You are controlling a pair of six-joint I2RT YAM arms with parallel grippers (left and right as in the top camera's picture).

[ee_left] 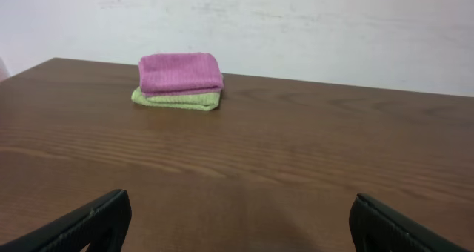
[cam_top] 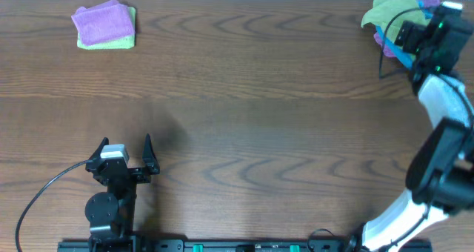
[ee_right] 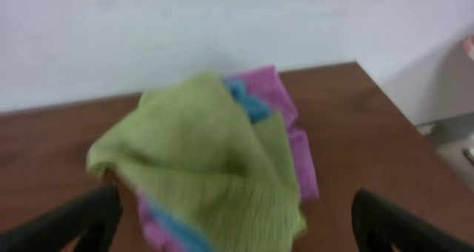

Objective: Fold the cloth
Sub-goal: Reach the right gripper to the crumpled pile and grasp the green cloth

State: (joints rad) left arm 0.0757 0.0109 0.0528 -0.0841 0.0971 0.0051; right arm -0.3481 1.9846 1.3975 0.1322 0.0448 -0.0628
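The lime yellow-green cloth (cam_top: 381, 13) lies crumpled on top of a heap at the table's far right corner. In the right wrist view the cloth (ee_right: 211, 159) covers a bright blue cloth (ee_right: 250, 104) and a magenta cloth (ee_right: 280, 93). My right gripper (cam_top: 406, 31) hovers just over this heap. The right gripper (ee_right: 237, 207) is open, its fingers spread on either side of the cloth and holding nothing. My left gripper (cam_top: 125, 142) rests near the front left edge. The left gripper (ee_left: 237, 215) is open over bare wood, far from the cloth.
At the far left a folded purple cloth (cam_top: 102, 21) lies on a folded pale green cloth (cam_top: 111, 41); the left wrist view shows the same purple cloth (ee_left: 180, 73). The heap sits close to the table's far edge and right edge (ee_right: 385, 104). A white wall (ee_left: 296, 22) stands behind.
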